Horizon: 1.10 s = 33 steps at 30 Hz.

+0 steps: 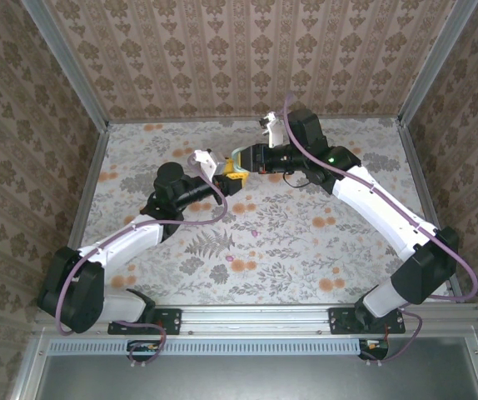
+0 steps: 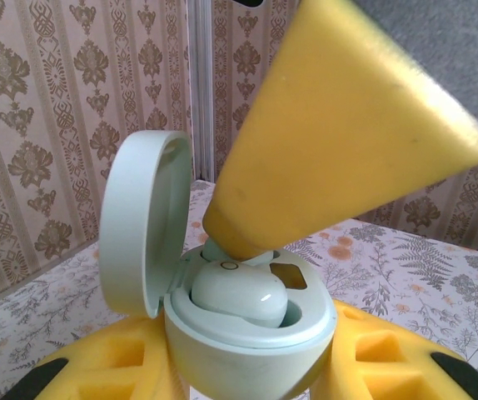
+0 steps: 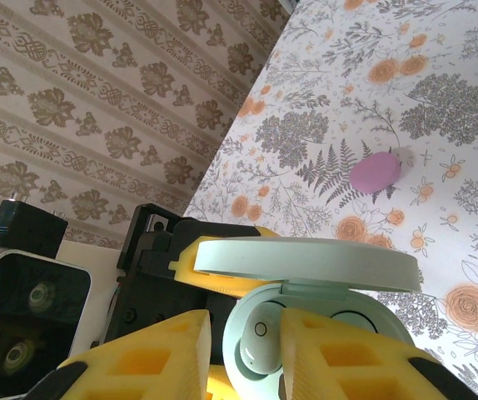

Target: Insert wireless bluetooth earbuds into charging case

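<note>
left gripper pinches the mint case by its base, with the lid swung open to one side. a mint earbud sits in its well, inside the rim. right gripper has its fingers near together, one tip down at the well's far edge; cannot tell if they pinch anything. the pink earbud lies alone on the open table.

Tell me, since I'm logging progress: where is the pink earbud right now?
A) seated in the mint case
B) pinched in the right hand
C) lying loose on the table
C: the pink earbud lies on the floral table, well apart from the open mint case.
</note>
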Motion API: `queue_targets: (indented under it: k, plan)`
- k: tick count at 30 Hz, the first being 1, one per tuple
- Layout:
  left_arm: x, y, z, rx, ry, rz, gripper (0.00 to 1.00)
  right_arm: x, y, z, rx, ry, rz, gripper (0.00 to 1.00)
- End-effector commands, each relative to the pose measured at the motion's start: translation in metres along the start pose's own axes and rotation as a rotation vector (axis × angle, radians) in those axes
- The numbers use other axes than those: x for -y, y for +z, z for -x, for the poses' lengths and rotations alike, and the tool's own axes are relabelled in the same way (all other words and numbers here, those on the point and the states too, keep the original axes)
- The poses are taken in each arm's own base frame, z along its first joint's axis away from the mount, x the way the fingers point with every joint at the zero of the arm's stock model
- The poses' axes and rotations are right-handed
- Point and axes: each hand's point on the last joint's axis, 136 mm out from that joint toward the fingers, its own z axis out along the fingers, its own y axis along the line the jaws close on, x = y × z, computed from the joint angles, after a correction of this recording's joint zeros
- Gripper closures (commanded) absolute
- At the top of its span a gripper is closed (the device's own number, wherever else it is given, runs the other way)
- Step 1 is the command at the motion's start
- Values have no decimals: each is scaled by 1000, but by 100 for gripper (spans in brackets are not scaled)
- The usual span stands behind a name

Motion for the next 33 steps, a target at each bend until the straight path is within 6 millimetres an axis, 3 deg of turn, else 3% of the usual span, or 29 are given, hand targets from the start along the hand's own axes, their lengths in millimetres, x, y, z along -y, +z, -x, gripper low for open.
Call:
queue_targets:
  k: [1, 7, 19, 27, 33]
  plan:
    - [9, -5, 29, 79, 51, -16, 69, -11, -16, 8, 49, -22, 14, 69]
    - [9, -5, 28, 76, 51, -19, 69, -15, -22, 8, 70, -45, 30, 72]
    - [12, -4, 27, 70, 39, -36, 69, -21, -5, -2, 2, 3, 115, 76]
    - [17, -2, 27, 69, 28, -72, 69, -13, 10, -21, -85, 47, 111, 76]
    - [17, -1, 26, 65, 28, -76, 69, -14, -12, -19, -9, 24, 76, 73]
